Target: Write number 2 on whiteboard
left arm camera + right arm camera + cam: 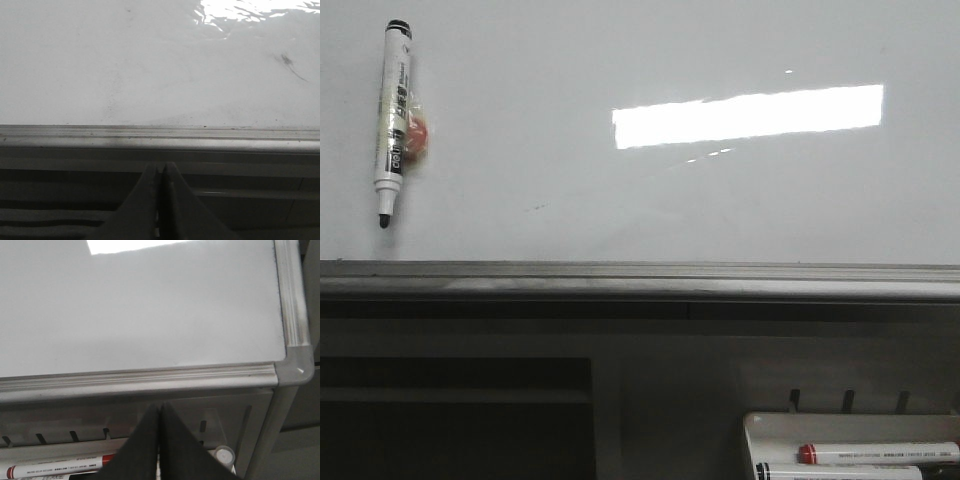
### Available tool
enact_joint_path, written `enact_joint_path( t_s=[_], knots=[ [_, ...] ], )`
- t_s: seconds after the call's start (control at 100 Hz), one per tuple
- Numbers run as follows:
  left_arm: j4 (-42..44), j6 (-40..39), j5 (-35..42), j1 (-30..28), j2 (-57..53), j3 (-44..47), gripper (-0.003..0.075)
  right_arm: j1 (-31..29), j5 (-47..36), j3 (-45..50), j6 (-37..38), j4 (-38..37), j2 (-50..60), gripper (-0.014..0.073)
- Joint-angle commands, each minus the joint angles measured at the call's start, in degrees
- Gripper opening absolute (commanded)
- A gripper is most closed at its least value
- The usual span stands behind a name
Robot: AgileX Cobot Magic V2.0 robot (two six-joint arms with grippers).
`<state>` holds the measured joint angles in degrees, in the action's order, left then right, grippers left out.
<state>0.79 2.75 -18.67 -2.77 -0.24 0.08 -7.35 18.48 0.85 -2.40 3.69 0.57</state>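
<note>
At the far left of the front view a black-capped marker (393, 122) hangs tip-down on the whiteboard (650, 210), a small reddish piece (416, 138) just beside its barrel. The board's face carries no written 2, only a faint smudge (537, 207) and a bright light reflection (748, 114). A grey ledge (640, 280) runs along its lower edge. Low on the right, a white tray (770, 430) holds a red-capped marker (878, 453) and a black-capped one (840, 472). The left gripper (160, 200) sits below the ledge, fingers pressed together on nothing; the right gripper (159, 440) is likewise clenched and empty above the tray.
</note>
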Motion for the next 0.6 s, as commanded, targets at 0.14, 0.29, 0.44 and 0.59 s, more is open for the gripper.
enact_joint_path(
  t_s=[0.14, 0.29, 0.44, 0.59],
  knots=[
    [-0.1, 0.1, 4.4, 0.1, -1.5, 0.6, -0.0020, -0.4, -1.8, 1.4, -0.4, 0.2, 1.1, -0.0060],
    [-5.3, 0.1, 10.0, 0.1, -1.5, 0.6, -0.0020, -0.4, -9.4, 1.4, -0.4, 0.2, 1.1, -0.0060],
    [-2.3, 0.1, 13.3, 0.1, -1.5, 0.6, -0.0020, -0.4, -19.4, 1.4, -0.4, 0.2, 1.1, -0.0060],
    [-2.3, 0.1, 13.1, 0.1, -1.5, 0.6, -0.0020, -0.4, -29.3, 1.4, -0.4, 0.1, 1.1, -0.0060]
  ],
)
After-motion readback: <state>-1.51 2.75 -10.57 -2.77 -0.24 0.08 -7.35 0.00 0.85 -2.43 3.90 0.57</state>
